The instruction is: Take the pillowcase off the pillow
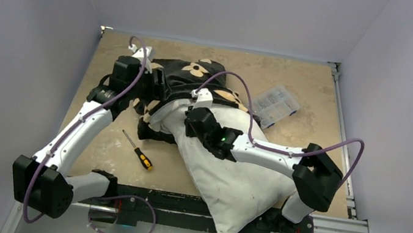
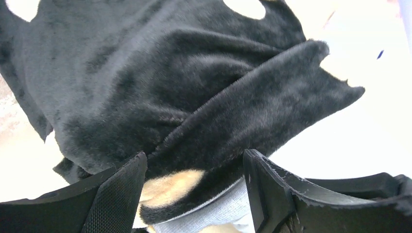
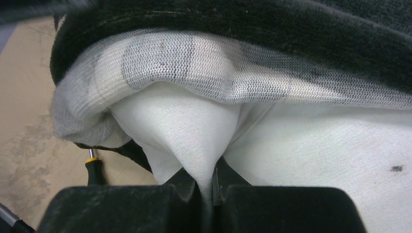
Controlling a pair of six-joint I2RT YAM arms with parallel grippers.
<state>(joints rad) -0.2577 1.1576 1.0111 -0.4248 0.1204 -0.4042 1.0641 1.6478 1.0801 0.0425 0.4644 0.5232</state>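
The white pillow [image 1: 231, 182] lies slantwise on the table, its near corner hanging over the front edge. The black plush pillowcase [image 1: 189, 74] with tan motifs covers only its far end, bunched up. My left gripper [image 1: 156, 84] is at the pillowcase's left side. In the left wrist view its jaws [image 2: 195, 154] stand wide, not yet closed on a thick fold of pillowcase [image 2: 194, 97] with pale grey lining showing. My right gripper [image 1: 191, 117] sits on the pillow just below the cover's edge. It [image 3: 206, 179] is shut, pinching a peak of white pillow [image 3: 316, 145] cloth under the pillowcase [image 3: 291, 29] rim.
A black and yellow screwdriver [image 1: 140, 153] lies on the tan table [image 1: 296, 80] left of the pillow, also visible as the screwdriver [image 3: 94, 170] in the right wrist view. A clear plastic parts box [image 1: 273, 105] sits at the back right. Walls enclose three sides.
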